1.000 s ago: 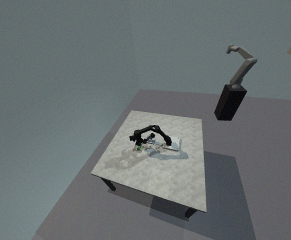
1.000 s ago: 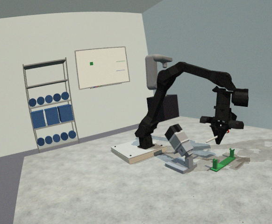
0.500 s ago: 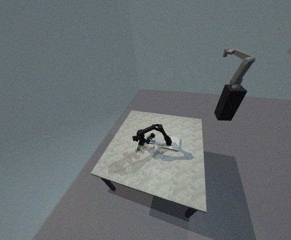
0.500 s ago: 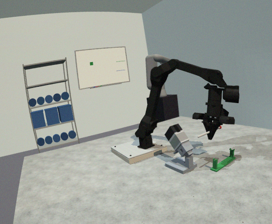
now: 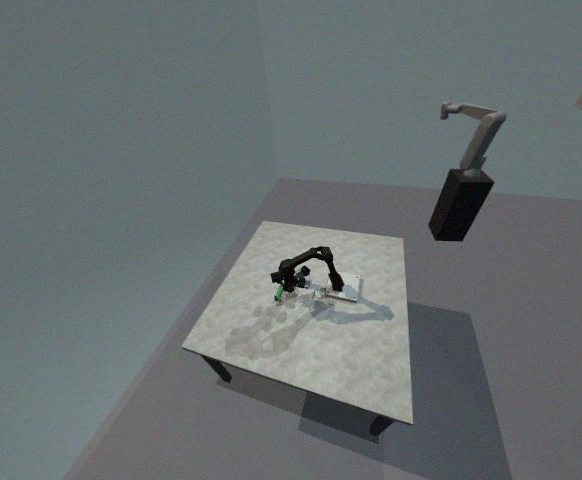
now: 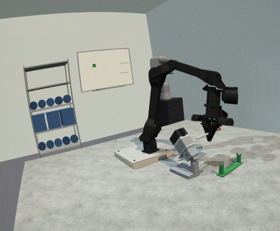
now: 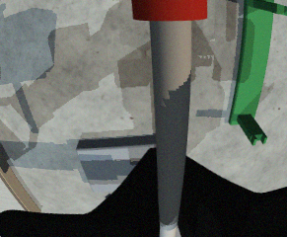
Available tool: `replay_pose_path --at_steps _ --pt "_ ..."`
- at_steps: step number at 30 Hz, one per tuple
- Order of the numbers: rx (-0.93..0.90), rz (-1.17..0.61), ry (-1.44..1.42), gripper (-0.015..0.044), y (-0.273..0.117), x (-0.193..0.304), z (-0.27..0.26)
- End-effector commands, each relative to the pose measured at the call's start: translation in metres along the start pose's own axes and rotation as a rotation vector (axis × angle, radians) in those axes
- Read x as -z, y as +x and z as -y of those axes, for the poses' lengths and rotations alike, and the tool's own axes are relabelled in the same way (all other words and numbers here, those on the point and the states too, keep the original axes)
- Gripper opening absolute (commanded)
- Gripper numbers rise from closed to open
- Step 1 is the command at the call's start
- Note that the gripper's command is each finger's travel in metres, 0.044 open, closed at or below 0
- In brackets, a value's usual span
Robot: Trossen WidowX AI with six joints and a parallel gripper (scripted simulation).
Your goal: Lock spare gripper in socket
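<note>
My gripper points down, shut on the lock pin. The pin is pale with a red head. It is held off the table, roughly level; its plain end points toward the mount and touches nothing. The grey mount stands on the table between the arm's base and the green rack. The spare gripper, grey with black fingers, leans in the mount's tilted socket, fingers up. How deep its spigot sits is hidden. No side hole shows near its lower end.
The green rack with two notched posts stands beside the mount and bears nothing. The arm's pale base plate lies on the mount's other side. A second, grey arm stands on a dark pedestal beyond the table.
</note>
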State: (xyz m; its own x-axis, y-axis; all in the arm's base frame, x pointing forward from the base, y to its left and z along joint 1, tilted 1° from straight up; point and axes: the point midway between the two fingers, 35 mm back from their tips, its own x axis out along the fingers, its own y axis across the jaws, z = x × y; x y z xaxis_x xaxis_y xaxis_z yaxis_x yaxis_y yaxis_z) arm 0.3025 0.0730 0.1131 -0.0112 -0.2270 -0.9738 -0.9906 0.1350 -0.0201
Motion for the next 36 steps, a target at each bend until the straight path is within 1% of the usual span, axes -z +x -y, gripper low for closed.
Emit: replay_pose_path --at_steps 1,10,14,36 --pt "-0.002 0.003 0.003 0.0 0.005 -0.002 -0.002" --pt "-0.004 0.005 0.0 0.0 0.041 -0.012 -0.002" --pt "0.0 0.006 0.001 0.0 0.051 -0.014 -0.003" --pt "0.0 0.007 0.001 0.0 0.05 0.002 0.0"
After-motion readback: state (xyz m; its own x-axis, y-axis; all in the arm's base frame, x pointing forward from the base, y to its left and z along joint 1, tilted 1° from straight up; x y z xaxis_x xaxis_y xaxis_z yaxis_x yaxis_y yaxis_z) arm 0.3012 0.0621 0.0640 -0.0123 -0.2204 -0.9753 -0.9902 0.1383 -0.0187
